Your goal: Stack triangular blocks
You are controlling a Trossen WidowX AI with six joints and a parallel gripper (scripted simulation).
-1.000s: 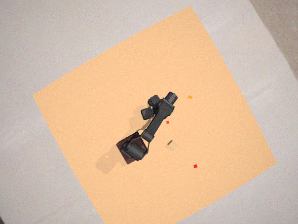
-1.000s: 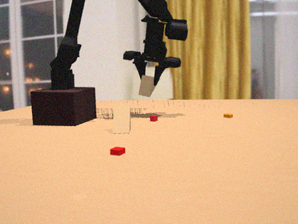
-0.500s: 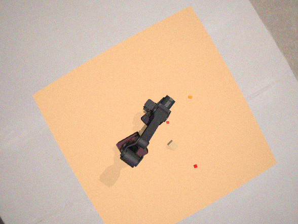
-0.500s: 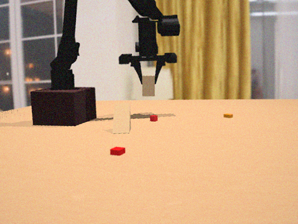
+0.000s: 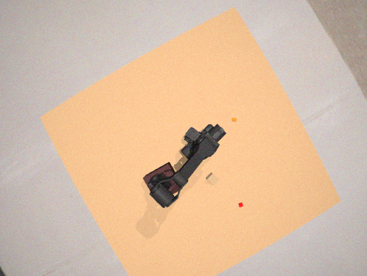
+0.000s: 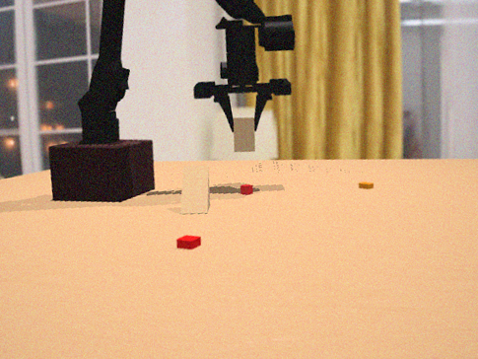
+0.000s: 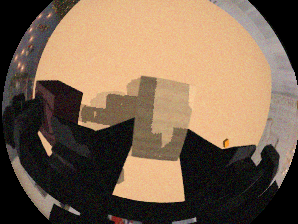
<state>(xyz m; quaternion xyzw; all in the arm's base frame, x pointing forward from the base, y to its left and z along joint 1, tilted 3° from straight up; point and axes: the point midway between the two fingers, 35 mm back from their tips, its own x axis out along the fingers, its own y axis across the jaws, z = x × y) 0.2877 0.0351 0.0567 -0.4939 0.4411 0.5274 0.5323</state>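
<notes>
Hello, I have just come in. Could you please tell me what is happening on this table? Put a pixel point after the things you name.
A robot arm holds one triangular block (image 6: pixel 244 135) (image 7: pixel 160 117) in its gripper (image 6: pixel 245 129) (image 7: pixel 158 125), above the table (image 5: pixel 125 125) (image 6: pixel 284 291) (image 7: pixel 165 45). The other triangular block (image 5: pixel 212 178) (image 6: pixel 195 192) stands on the table, and the two are apart. The aim is to join them into one square block, so that is not done yet. Two small red pieces and an orange one (image 5: pixel 234 119) (image 6: pixel 366 185) (image 7: pixel 226 143) also lie there.

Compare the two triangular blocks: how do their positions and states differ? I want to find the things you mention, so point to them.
The held block (image 6: pixel 244 135) (image 7: pixel 161 120) hangs above the table, between the jaws; the standing block (image 5: pixel 212 178) (image 6: pixel 195 192) rests on the table, ungripped. The held block looks darker in the exterior view, the standing block paler. Both are brownish, without bright colour.
</notes>
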